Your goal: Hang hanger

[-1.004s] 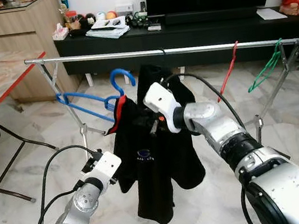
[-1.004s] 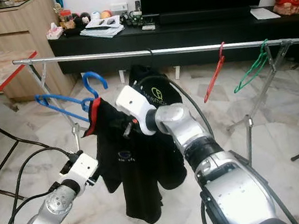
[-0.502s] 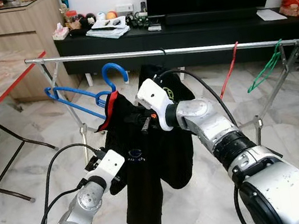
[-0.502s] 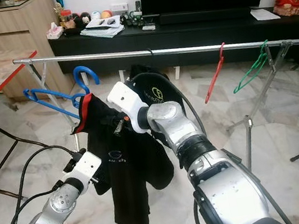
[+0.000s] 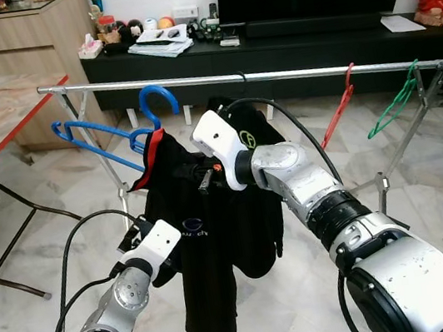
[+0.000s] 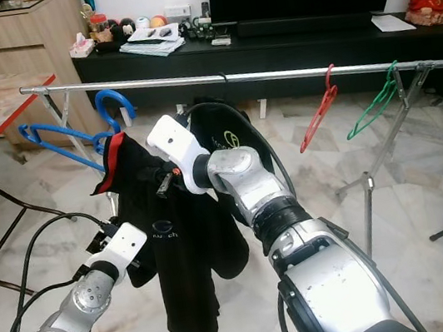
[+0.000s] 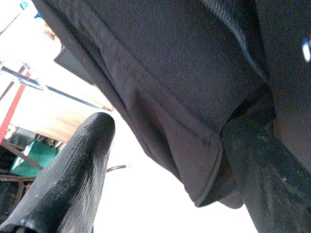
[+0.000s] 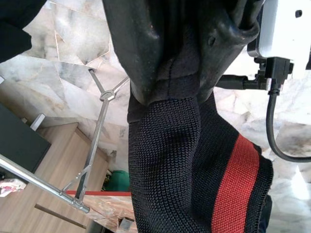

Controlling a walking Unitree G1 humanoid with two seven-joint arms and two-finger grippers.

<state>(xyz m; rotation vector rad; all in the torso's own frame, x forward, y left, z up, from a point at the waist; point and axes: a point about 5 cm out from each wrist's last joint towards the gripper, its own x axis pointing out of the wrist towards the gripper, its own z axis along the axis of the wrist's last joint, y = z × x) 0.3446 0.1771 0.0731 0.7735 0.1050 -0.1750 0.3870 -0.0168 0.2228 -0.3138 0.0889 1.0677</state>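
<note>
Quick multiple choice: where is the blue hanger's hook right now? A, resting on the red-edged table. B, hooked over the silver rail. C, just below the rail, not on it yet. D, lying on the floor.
C: the blue hanger carries the black shirt, and its hook sits just under the silver rail, not over it.

My right arm reached forward and across, elbow bent, wrist turned inward. My right pincer (image 8: 170,73) was clamped tight, both fingers (image 8: 131,43) pressed on knit cloth between them. My left arm stretched forward lower down, forearm angled up. My left pincer (image 7: 165,160) stood spread, one finger (image 7: 73,170) free, the other touching fabric.
</note>
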